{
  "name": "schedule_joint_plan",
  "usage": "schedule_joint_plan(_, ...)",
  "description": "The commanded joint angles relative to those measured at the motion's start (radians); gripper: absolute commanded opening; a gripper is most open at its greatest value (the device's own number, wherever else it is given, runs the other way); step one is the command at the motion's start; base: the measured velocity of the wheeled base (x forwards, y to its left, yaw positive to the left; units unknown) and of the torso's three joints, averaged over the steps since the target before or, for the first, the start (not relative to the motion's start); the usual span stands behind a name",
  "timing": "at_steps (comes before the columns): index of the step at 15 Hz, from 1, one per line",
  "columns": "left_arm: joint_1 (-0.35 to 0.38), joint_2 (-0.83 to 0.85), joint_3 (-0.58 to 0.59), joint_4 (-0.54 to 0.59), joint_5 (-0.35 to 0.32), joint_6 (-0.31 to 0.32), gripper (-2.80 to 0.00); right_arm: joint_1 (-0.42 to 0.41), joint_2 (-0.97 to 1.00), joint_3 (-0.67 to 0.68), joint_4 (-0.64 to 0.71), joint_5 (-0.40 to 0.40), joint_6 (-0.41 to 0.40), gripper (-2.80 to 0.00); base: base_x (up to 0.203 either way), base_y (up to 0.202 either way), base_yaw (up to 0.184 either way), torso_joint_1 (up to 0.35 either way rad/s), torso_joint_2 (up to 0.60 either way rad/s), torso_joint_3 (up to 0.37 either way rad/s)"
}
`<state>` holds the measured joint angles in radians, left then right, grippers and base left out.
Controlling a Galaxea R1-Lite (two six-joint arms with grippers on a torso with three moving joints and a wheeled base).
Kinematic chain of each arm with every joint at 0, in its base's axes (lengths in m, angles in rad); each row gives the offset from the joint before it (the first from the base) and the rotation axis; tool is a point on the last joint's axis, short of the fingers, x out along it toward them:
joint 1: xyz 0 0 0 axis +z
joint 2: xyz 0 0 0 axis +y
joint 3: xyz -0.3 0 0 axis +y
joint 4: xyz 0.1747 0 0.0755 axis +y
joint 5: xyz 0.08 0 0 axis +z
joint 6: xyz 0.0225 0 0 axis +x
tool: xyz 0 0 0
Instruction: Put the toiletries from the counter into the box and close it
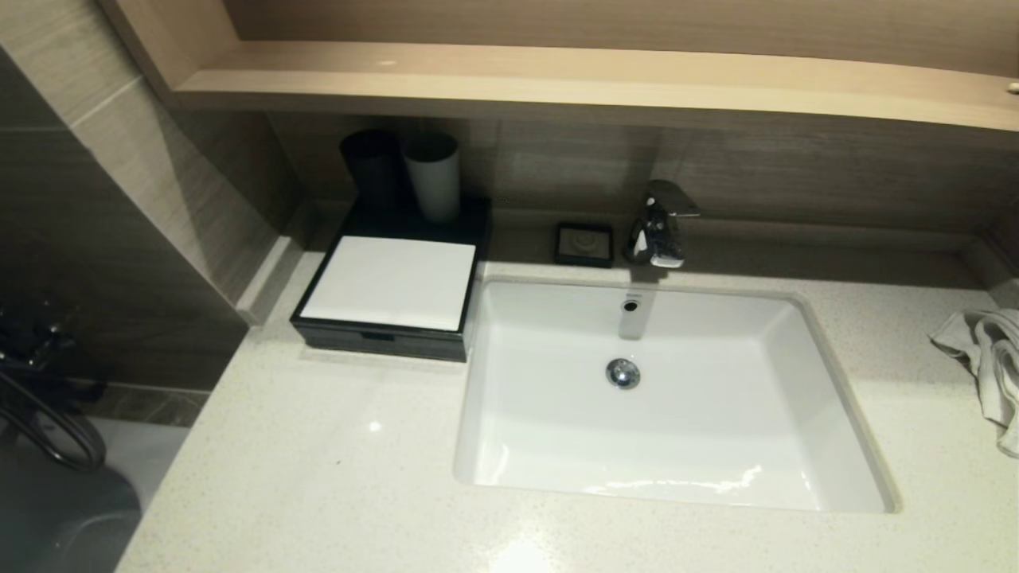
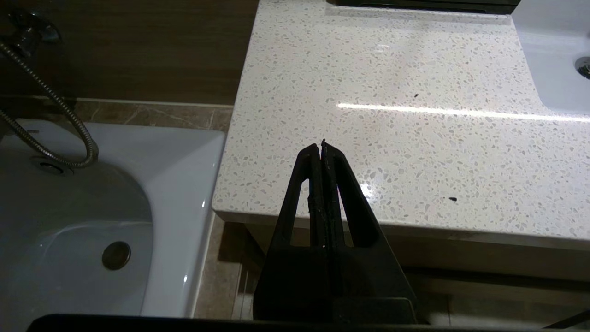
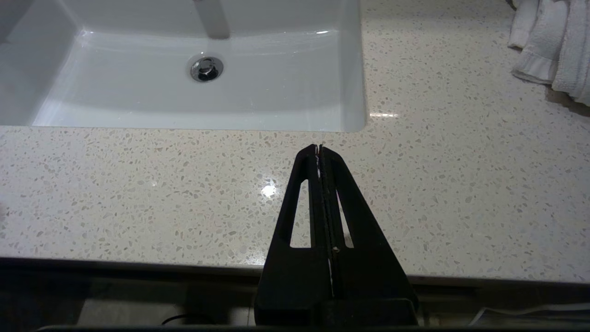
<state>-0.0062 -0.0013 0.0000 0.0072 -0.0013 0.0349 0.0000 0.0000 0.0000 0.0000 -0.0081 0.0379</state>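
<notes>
A black box (image 1: 382, 338) with a flat white lid (image 1: 392, 281) stands closed on the counter, left of the sink. Its front edge shows in the left wrist view (image 2: 424, 5). No loose toiletries show on the counter. My left gripper (image 2: 321, 146) is shut and empty, over the counter's front left corner, well short of the box. My right gripper (image 3: 319, 148) is shut and empty, over the counter's front edge, before the sink's right corner. Neither gripper shows in the head view.
A white sink (image 1: 669, 398) fills the middle of the speckled counter (image 1: 318, 469), with a chrome tap (image 1: 659, 224) behind. Two cups (image 1: 434, 175) stand on the back of the box. A small black dish (image 1: 585, 243) and a white towel (image 1: 991, 358) lie farther right. A bathtub (image 2: 92, 221) lies left.
</notes>
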Motion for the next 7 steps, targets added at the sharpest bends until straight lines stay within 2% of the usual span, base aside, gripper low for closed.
schedule_joint_plan(1, 0.001, 0.002, 0.002, 0.000, 0.000, 0.000, -2.80, 0.000, 0.002, 0.000, 0.000, 0.000, 0.000, -2.80, 0.000, 0.000, 0.000, 0.000, 0.00, 0.000)
schedule_joint_plan(7, 0.000, 0.001, 0.002, -0.001, 0.000, 0.000, -2.80, 0.000, 0.000, 0.000, 0.000, 0.000, 0.000, -2.80, 0.000, 0.000, 0.000, 0.000, 0.00, 0.000)
